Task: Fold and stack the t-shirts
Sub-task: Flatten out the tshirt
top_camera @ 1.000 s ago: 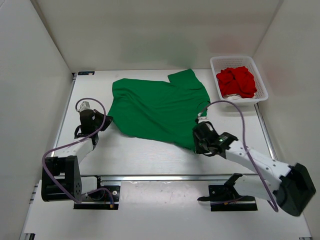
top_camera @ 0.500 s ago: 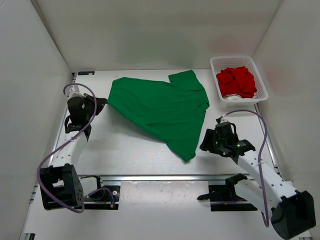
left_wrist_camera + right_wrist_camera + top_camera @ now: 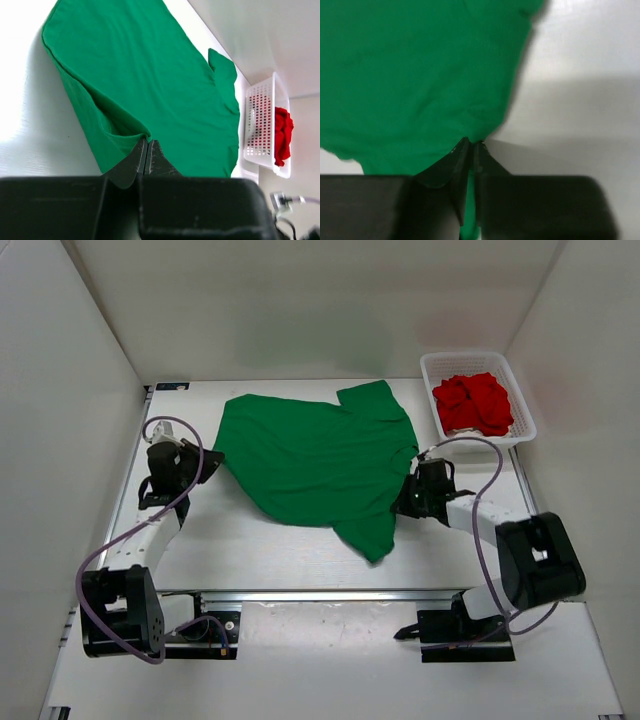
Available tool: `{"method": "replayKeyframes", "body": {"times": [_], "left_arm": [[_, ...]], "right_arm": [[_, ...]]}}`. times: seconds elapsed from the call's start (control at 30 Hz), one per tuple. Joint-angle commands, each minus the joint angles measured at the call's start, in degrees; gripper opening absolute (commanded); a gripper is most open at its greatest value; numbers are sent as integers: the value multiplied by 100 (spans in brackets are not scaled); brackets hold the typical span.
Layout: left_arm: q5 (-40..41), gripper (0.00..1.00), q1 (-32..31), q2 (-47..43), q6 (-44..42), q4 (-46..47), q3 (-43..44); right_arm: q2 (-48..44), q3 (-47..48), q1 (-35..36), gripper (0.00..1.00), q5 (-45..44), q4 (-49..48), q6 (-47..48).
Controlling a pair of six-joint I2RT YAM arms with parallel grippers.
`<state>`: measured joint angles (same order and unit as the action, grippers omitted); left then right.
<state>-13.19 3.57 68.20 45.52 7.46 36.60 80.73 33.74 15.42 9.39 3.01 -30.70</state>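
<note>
The green t-shirt (image 3: 310, 455) lies spread over the middle of the table, with one corner trailing toward the near edge. My left gripper (image 3: 207, 462) is at its left edge. In the left wrist view that gripper (image 3: 148, 141) is shut on a folded bit of the green cloth (image 3: 150, 75). My right gripper (image 3: 403, 502) sits at the shirt's right edge. In the right wrist view its jaws (image 3: 472, 145) stand nearly together, with green cloth (image 3: 420, 65) pinched between them. A red t-shirt (image 3: 475, 402) lies bunched in the basket.
The white mesh basket (image 3: 478, 356) stands at the back right corner of the table and also shows in the left wrist view (image 3: 260, 125). White walls enclose the table on the left, back and right. A metal rail (image 3: 330, 593) runs along the near edge.
My right gripper let go of the shirt's near corner, swung out right, then came back to the right edge and closed on it. The left gripper, still gripping, lifted the shirt's left edge.
</note>
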Motion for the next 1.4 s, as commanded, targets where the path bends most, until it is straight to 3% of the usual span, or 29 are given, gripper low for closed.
{"method": "replayKeyframes", "body": {"times": [0.0,0.23,0.47,0.6,0.7,0.8,0.97,1.03,1.17,1.37], "left_arm": [[-184,0,73,-88,-87,-77,293],[-351,0,671,-202,-245,-447,980],[-386,0,864,-290,-386,-667,1069],[-184,0,741,-194,-447,-623,1095],[-43,0,618,43,-483,-624,1148],[115,0,574,342,-509,-545,1262],[45,0,513,983,-517,-605,1718],[-34,0,513,1063,-491,-597,1798],[-8,0,451,958,-404,-413,1745],[-114,0,539,765,-324,-377,1719]], "right_arm": [[217,624,-57,0,423,-477,169],[-2023,1013,1024,0,247,1245,530],[-2536,371,367,0,687,1432,345],[-1580,387,-214,0,1020,623,257],[-438,1080,-276,0,766,324,389],[940,2256,-346,0,872,262,451],[1937,3873,-374,0,977,786,661],[1658,3817,-259,0,750,965,820],[36,2335,249,0,539,825,627],[-1944,1206,1172,1,247,1850,399]]}}
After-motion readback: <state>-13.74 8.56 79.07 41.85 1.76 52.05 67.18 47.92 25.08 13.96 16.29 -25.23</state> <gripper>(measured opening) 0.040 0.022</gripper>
